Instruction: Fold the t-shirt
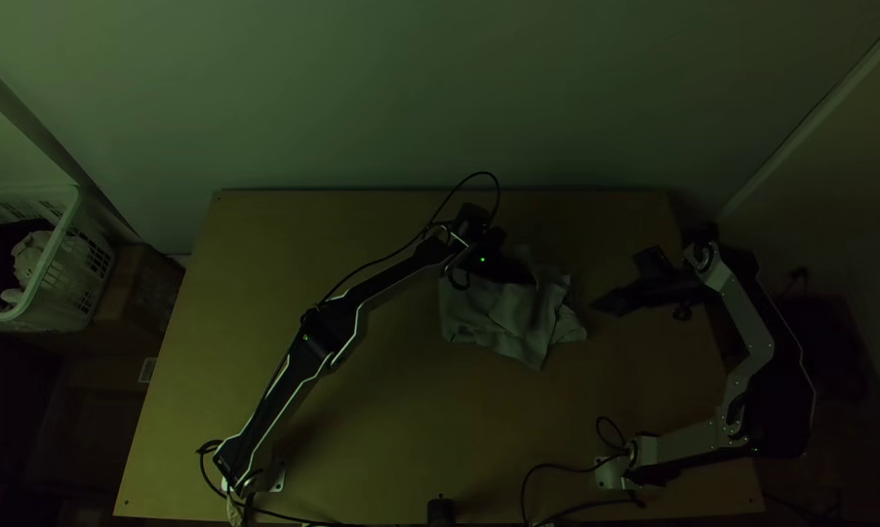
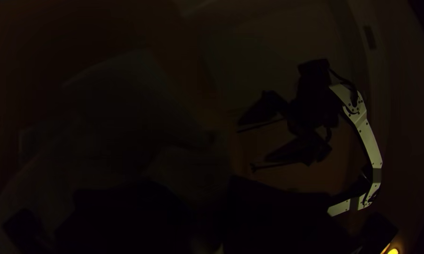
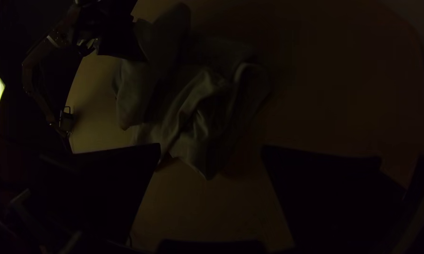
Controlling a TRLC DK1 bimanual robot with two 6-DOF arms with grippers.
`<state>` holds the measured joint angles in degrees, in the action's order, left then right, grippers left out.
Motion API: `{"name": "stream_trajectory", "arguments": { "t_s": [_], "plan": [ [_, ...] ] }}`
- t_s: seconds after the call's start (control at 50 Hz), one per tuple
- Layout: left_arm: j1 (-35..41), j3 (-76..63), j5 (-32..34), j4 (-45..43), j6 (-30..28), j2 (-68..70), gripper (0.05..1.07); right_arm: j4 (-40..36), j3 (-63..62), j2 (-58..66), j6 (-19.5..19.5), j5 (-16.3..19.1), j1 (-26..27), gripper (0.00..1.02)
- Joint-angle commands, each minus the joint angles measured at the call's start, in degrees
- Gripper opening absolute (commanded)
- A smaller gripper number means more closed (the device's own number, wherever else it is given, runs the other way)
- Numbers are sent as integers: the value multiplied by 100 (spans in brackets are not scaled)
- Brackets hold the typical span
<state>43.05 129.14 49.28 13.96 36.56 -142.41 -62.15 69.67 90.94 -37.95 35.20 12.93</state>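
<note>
The grey t-shirt [image 1: 503, 324] lies bunched and creased right of the table's middle. My left gripper [image 1: 518, 273] is at the shirt's far part, partly covering it; whether it holds fabric I cannot tell. In the left wrist view pale cloth [image 2: 127, 94] spreads in front of the left gripper [image 2: 195, 200], very dim. To the right of the shirt and apart from it, my right gripper [image 1: 618, 281] stands open. In the right wrist view the rumpled shirt [image 3: 198, 99] lies beyond the right gripper [image 3: 212, 148], whose fingers are wide apart with no cloth between them.
The wooden table [image 1: 391, 420] extends around the shirt, with a wall behind its far edge. A white basket [image 1: 64, 256] holding cloth stands off the left side, beside a cardboard box [image 1: 138, 293]. Black cables [image 1: 547, 468] run along the near edge, by a small dark object [image 1: 441, 511].
</note>
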Motion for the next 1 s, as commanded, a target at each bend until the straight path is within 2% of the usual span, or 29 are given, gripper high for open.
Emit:
{"name": "stream_trajectory", "arguments": {
  "t_s": [0.0,0.22,0.46,0.74,0.88,0.98],
  "plan": [
    [151,199,-23,-200,264,-76,103,-16,-147,-190,-19,66,61,98],
    [99,217,-190,-279,343,73,103,-16,-226,-278,-63,75,96,98],
    [116,217,-287,160,238,504,103,-16,-393,-366,-98,171,122,98],
    [46,208,-674,1716,-1195,618,103,-8,-401,-515,-107,171,122,98],
    [-227,199,-700,2094,-1406,908,103,-16,-489,-559,-151,171,131,98],
    [-367,173,-700,2577,-1863,1154,103,-16,-551,-595,-151,180,113,98]
  ]
}}
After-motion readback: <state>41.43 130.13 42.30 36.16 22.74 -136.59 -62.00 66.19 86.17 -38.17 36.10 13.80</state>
